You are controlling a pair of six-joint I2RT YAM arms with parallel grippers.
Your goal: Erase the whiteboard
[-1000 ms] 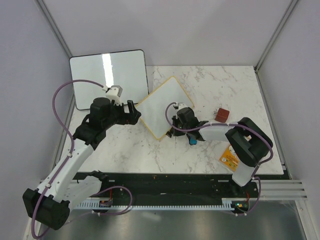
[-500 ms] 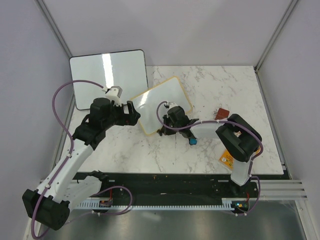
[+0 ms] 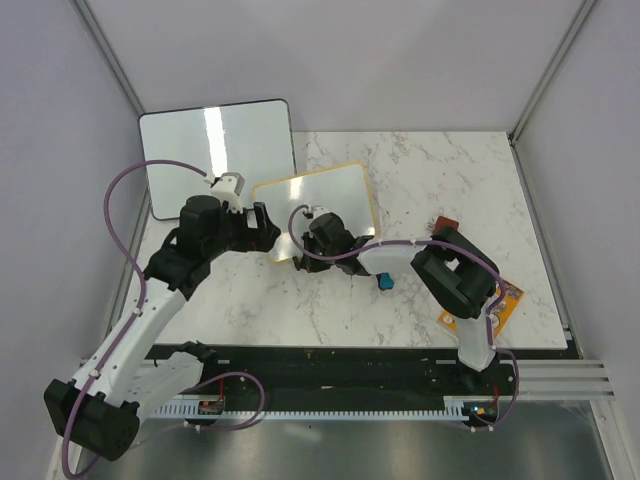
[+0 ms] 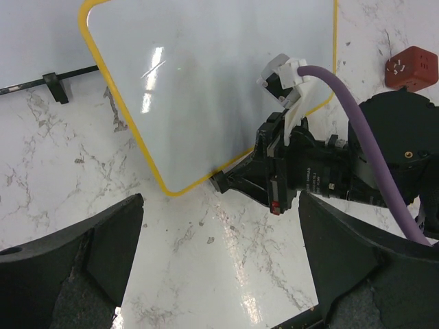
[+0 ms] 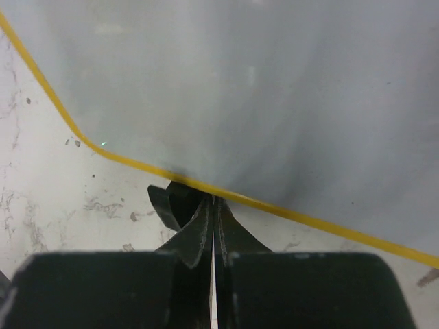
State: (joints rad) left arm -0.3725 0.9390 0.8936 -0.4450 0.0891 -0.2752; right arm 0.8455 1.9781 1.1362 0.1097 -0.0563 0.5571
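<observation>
The whiteboard [image 3: 318,203] is small with a yellow frame and lies flat on the marble table; no writing shows on it. It also shows in the left wrist view [image 4: 206,82] and the right wrist view [image 5: 260,89]. My right gripper [image 3: 303,247] is shut, its tips against the board's near frame edge [image 5: 212,200], next to a black foot [image 5: 167,203]; its tips also show in the left wrist view [image 4: 221,181]. My left gripper [image 3: 268,227] is open and empty, hovering just left of the board's near-left corner, above bare table [image 4: 219,274].
A larger blank glossy board [image 3: 215,155] lies at the back left, touching the small board's far-left corner. A red-brown cube [image 3: 444,224] sits right of the board. A blue object [image 3: 384,283] and an orange card [image 3: 468,316] lie near the right arm.
The whiteboard has swung from a diamond pose to nearly level, its near corner sliding left. My right gripper moved left with that edge. The left arm has not moved.
</observation>
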